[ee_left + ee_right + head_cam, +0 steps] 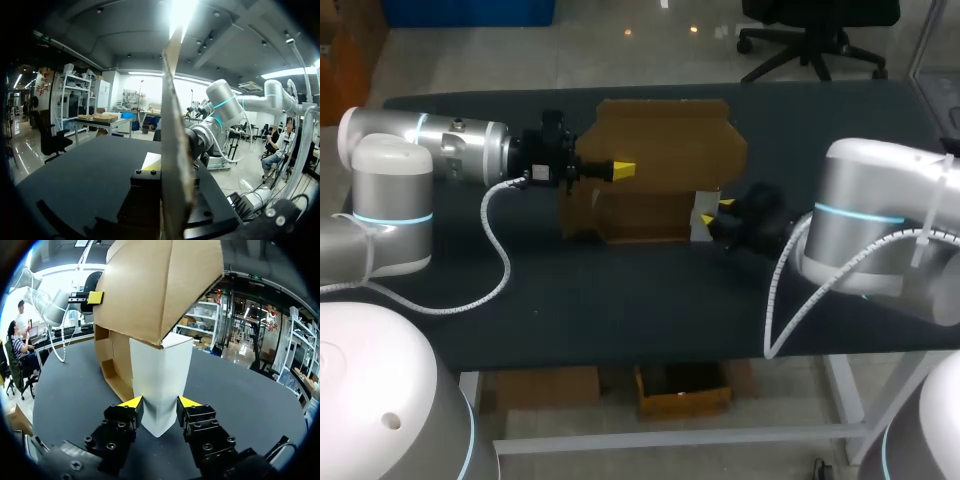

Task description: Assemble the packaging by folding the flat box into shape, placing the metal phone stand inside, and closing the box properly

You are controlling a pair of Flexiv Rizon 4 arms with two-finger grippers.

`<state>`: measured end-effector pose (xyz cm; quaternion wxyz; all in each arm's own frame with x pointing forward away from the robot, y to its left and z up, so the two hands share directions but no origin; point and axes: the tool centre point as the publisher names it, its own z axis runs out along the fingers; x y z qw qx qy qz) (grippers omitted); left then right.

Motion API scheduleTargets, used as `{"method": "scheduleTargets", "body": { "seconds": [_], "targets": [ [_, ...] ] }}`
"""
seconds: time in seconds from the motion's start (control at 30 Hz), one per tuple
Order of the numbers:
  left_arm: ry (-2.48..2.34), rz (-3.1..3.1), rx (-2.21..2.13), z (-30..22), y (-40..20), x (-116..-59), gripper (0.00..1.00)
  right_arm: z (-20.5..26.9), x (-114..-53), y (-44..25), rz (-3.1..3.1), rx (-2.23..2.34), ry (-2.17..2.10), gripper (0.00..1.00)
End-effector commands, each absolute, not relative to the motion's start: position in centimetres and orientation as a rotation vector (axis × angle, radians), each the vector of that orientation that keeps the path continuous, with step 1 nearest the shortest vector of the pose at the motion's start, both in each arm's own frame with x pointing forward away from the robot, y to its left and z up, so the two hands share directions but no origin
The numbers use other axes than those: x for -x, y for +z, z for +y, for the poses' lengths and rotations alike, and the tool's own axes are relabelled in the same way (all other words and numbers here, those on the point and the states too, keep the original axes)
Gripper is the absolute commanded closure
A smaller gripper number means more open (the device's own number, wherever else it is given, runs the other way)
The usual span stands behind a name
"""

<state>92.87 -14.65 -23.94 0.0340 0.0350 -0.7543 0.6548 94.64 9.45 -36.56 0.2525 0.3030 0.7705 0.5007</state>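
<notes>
Partly folded brown corrugated-cardboard box (665, 150) near the middle of the black surface (620, 310). It has a shallow tray part below and one broad raised panel (150, 285) standing over it.

The left arm (450, 150) enters from the left and lies level above the surface. The left gripper (620, 170) meets the box at its left side, with one yellow tip showing against the raised panel. In the left wrist view this panel is seen edge-on, rising straight up out of the middle of the gripper, with the dark finger blocks close against it on either side. The left gripper is pinching the raised panel.

The right arm (880, 210) enters from the right, low over the surface. The right gripper (724, 212) sits at the box's near right corner. A white upright box-shaped piece (161, 375) stands there, touching the brown box and lying under the overhang of the raised panel. Whether it belongs to the brown box or is a separate item cannot be told.

In the right wrist view one corner edge of the white piece faces the gripper. The two yellow fingertips (132, 401) stand on either side of that edge, but the right gripper has not yet closed on the white piece, fingers somewhat apart. In the same view the left gripper's yellow tip shows on the far side of the raised panel.
</notes>
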Motion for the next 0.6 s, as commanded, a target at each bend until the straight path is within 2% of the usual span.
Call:
{"method": "scheduleTargets", "body": {
  "seconds": [0.03,0.6],
  "targets": [
    [2.014,-2.318,-0.106,-14.71,-24.38,-92.88,1.0,10.16,-94.9,-36.7,2.042,-0.865,1.31,0.6],
    [2.014,-2.318,-0.106,-14.71,-24.38,-92.88,1.0,10.06,-95.01,-36.69,1.955,-0.971,1.278,0.63]
  ]
}}
